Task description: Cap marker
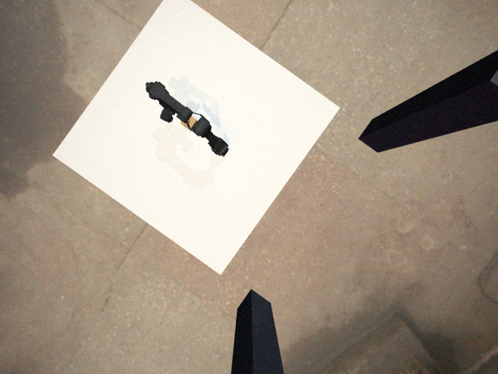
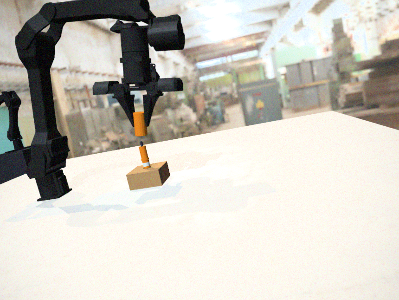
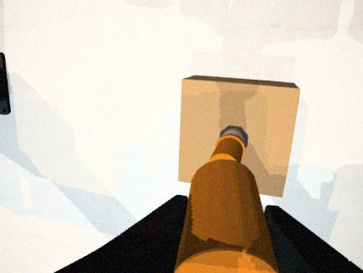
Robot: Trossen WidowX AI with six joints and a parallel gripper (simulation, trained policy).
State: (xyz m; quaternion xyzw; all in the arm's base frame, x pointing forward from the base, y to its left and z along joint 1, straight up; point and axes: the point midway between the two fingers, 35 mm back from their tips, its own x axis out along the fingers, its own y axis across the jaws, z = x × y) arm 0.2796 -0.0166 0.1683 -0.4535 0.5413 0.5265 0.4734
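The orange cap [image 2: 140, 124] [image 3: 225, 203] is between the fingers of my gripper [image 2: 140, 124] [image 3: 225, 212], which is shut on it. The cap hangs upright above the marker [image 2: 144, 155] [image 3: 229, 148], with a small gap between its lower end and the dark tip in the exterior view. The marker is orange with a white band and stands in the tan holder block [image 2: 144, 179] [image 3: 199, 127]. In the wrist view the cap hides the marker's upper part and tip. In the top view the arm hides cap and marker.
The white table [image 1: 193, 217] [image 2: 258, 225] carries the holder block and the arm's base [image 2: 53, 185]. Part of another black arm [image 2: 13, 119] shows at the left edge of the exterior view. Dark beams [image 1: 434, 104] [image 1: 257, 338] stand off the table.
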